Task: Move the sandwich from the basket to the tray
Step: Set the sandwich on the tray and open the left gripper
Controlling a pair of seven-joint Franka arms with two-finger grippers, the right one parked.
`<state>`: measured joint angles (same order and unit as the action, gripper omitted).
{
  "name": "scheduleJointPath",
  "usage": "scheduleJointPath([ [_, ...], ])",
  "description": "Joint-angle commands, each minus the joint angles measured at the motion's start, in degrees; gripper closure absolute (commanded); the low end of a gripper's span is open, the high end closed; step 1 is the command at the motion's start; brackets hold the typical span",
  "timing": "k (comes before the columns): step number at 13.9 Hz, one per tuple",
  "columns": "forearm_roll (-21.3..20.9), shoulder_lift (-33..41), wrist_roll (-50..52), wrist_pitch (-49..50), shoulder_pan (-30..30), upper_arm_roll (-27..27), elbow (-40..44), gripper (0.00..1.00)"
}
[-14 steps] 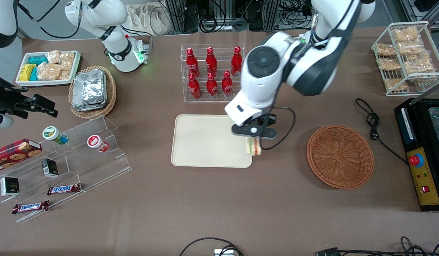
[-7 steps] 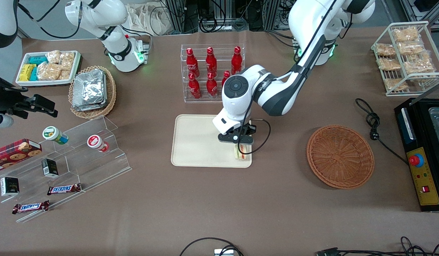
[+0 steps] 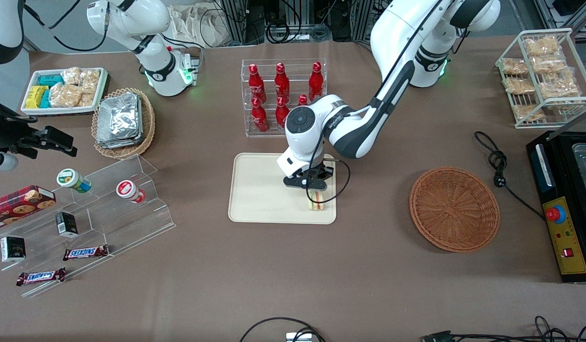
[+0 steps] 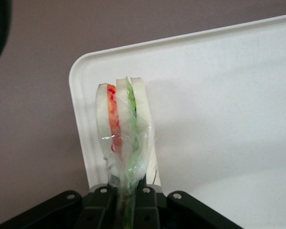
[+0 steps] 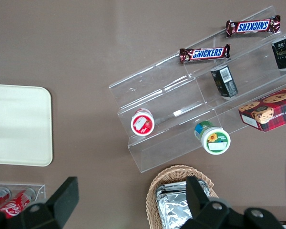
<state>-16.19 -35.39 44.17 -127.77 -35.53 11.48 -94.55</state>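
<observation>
fingers of the gripper pinch the sandwich upright over the tray on the brown table.

table: brown | on it: tray, basket, bottle rack | claw over tray

A: Where was the left gripper?
B: Low over the tray, clamped on the sandwich near its corner; the wicker basket sat apart.
</observation>
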Motion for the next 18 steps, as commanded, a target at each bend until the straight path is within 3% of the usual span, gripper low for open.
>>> scheduleJointPath([
  [1, -1.4, 0.5, 2.9, -5.3, 0.0, 0.1, -3.4, 1.0],
  [7, -1.5, -0.2, 4.0, -5.9, 0.0, 0.1, -3.7, 0.98],
  [8, -1.5, -0.2, 3.9, -6.5, 0.0, 0.0, -3.7, 0.47],
  [9, -1.6, -0.2, 3.9, -6.9, 0.0, 0.0, -3.7, 0.03],
  [18, -0.3, 4.1, 2.9, -6.3, 0.1, -1.0, -3.8, 0.0],
])
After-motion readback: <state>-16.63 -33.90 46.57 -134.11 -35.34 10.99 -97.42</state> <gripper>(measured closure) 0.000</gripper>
